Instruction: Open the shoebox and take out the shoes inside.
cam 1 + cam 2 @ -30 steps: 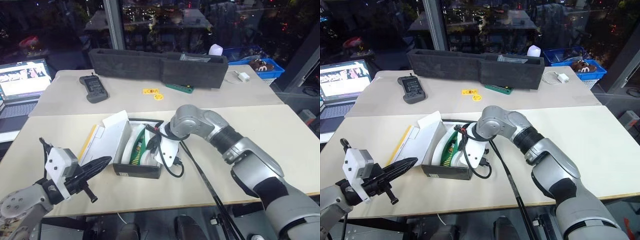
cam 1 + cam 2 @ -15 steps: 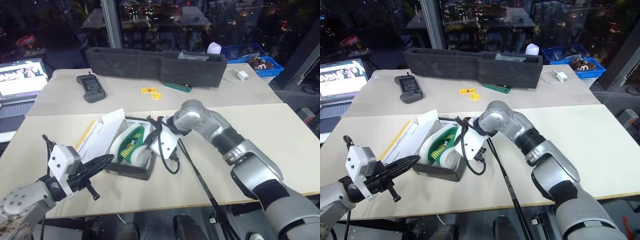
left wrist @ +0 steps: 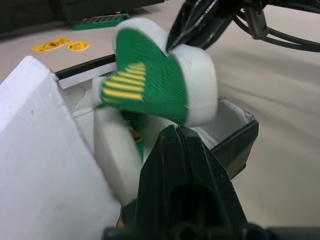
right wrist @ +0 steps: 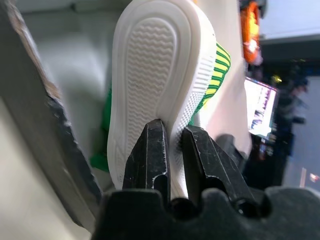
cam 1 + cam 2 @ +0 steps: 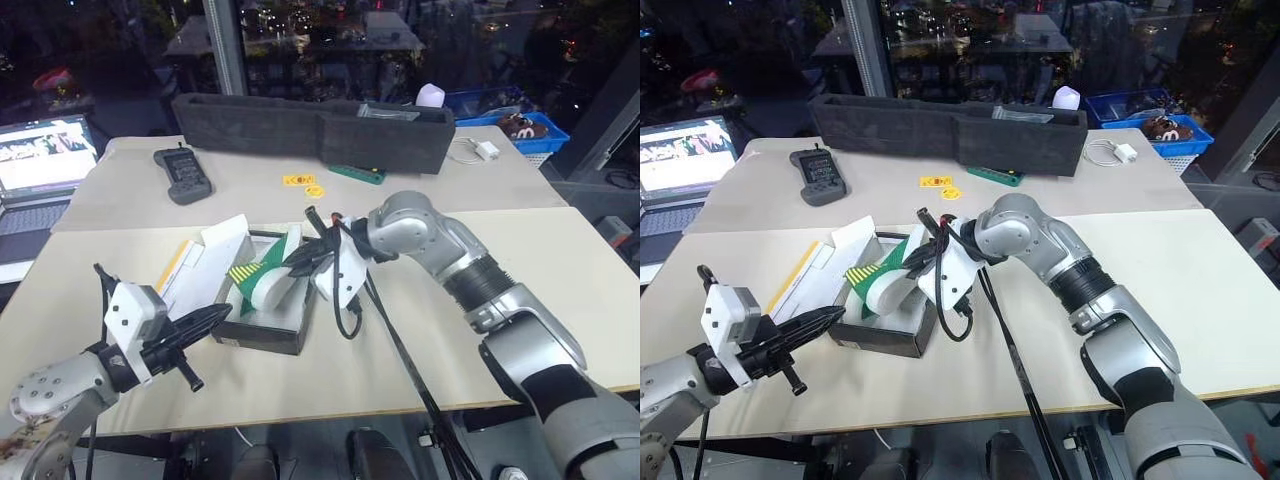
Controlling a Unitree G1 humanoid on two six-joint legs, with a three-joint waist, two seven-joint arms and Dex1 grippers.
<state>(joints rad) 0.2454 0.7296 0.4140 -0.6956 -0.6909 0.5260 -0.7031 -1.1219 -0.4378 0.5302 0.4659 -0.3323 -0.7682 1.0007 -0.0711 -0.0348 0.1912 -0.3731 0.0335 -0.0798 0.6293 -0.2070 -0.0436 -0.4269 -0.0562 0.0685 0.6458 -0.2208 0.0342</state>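
The shoebox stands open on the near table, its black base in front of me and its lid swung back to the left with the white inside showing. My right gripper is shut on the middle of one green shoe with a white sole, holding it tilted above the box. A second shoe lies inside the box beneath it. Just off the box's near left corner, my left gripper is shut and holds nothing.
A long black foam tray runs along the far table, with a grey handheld controller, yellow stickers and a green strip in front of it. A laptop sits far left. Black cables hang from my right wrist beside the box.
My right gripper has risen with the green shoe, lifting it from lying in the box to tilted above it. The left gripper has stayed put.
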